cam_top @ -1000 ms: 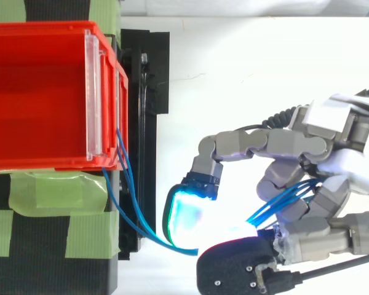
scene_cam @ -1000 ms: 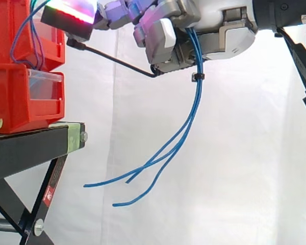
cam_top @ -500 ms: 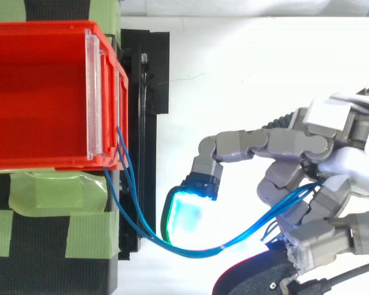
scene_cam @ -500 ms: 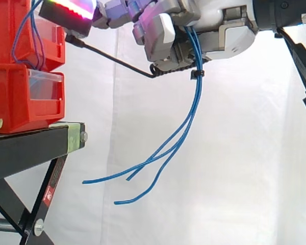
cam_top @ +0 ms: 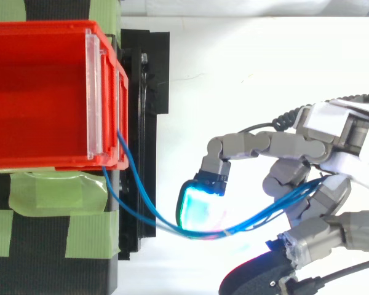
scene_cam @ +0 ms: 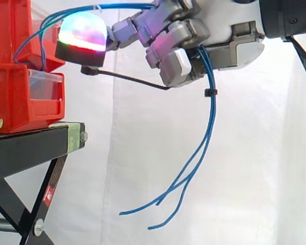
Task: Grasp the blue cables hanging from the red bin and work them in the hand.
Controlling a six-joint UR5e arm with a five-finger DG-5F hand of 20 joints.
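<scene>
Blue cables (scene_cam: 210,120) run from the red bin (scene_cam: 10,30) across to the robot hand (scene_cam: 181,41), which is to the right of the bin, near it and about level with it. The fingers are curled tight round the bundle. The cables pass through this closed grip and hang below it, their loose ends dangling well to the right of the bin. A small black tie (scene_cam: 210,92) binds them just beneath the grip. One glowing fingertip (cam_top: 202,209) points toward the bin but is clear of it.
</scene>
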